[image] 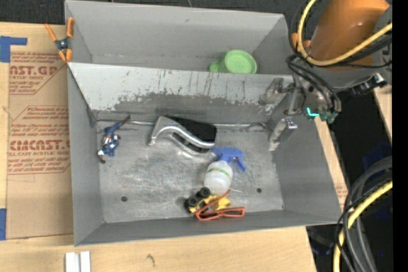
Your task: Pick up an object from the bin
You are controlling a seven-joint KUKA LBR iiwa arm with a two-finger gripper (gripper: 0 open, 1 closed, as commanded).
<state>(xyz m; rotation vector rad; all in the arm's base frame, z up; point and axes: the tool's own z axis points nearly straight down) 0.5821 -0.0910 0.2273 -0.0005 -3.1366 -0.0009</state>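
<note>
My gripper hangs over the right side of the bin, near the right wall. Its two fingers stand apart, one at the back and one nearer the front, with nothing between them, so it is open. Left of and below it lies a white spray bottle with a blue trigger, apart from the fingers. A silver-handled tool with a black part rests further left, in the middle of the floor. A round green cup lies beyond the back wall, behind the gripper.
A small bundle of black, yellow and orange parts with a red loop lies by the front wall. A little blue and silver clip sits at the left side. The orange-covered arm with yellow cables stands outside the bin's right rim.
</note>
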